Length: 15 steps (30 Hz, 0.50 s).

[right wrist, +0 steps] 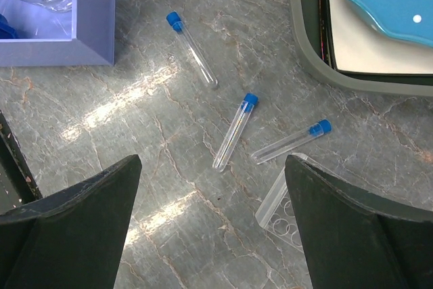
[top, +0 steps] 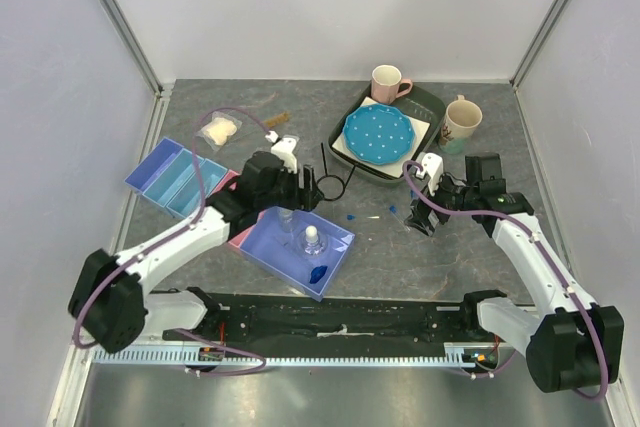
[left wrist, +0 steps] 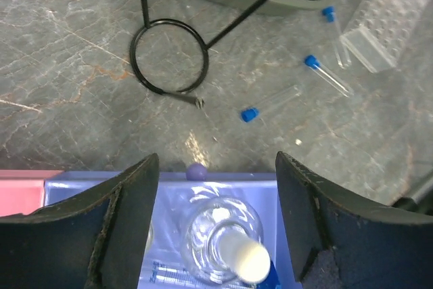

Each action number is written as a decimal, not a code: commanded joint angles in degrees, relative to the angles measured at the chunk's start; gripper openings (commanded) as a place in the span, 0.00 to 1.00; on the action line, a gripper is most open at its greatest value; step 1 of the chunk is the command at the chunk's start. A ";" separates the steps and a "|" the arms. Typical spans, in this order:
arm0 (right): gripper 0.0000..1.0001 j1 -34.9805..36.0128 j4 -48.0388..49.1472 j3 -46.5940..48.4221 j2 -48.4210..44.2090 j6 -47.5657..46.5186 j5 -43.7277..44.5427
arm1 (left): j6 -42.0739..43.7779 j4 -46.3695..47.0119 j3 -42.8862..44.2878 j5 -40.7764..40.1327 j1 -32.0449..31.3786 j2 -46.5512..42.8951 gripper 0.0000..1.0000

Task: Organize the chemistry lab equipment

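Nearest me in the overhead view, just left of centre, is the lavender tray (top: 275, 237). A clear little bottle (top: 312, 242) stands upright in it, and the blue hexagonal piece (top: 317, 273) lies near its lower corner.

My left end effector (left wrist: 216, 160) hangs over that tray with its fingers spread. The bottle sits below them, and I see an empty gap between them, so nothing is pinched.

Right of centre, my right end effector (right wrist: 213, 160) is spread wide and holds nothing above the bare desk (top: 400, 257). Under it three tiny blue-capped tubes (right wrist: 230, 133) lie flat and apart from one another. A corner of the clear tube rack (right wrist: 281, 208) shows just beside the lower-right tube.

Just past the tray's far edge, the black wire ring (left wrist: 169, 55) lies flat on the desk.

Farther back, upper centre, a grey tray (top: 345, 137) carries the blue dotted plate (top: 378, 134). A pink mug (top: 388, 82) stands behind it and a second mug (top: 460, 122) at its right. In the upper left, the bag of white wads (top: 220, 130) lies near a blue divided tray (top: 165, 175).
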 commanded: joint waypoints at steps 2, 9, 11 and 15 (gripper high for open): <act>0.96 -0.17 0.26 -0.14 0.46 -1.50 -1.39 | -1.51 -0.43 9.44 -14.41 -3.87 8.64 0.74; 0.96 -0.26 0.17 -0.05 0.81 -1.68 -1.21 | -3.62 -8.08 17.53 -23.63 -6.77 18.84 0.54; 0.96 -0.26 0.17 -0.05 0.90 -1.68 -1.21 | -3.01 -10.97 20.08 -26.00 -8.70 21.21 0.53; 0.96 -0.26 0.08 -0.05 0.99 -1.68 -1.21 | -2.31 -15.02 23.86 -31.10 -11.42 24.21 0.51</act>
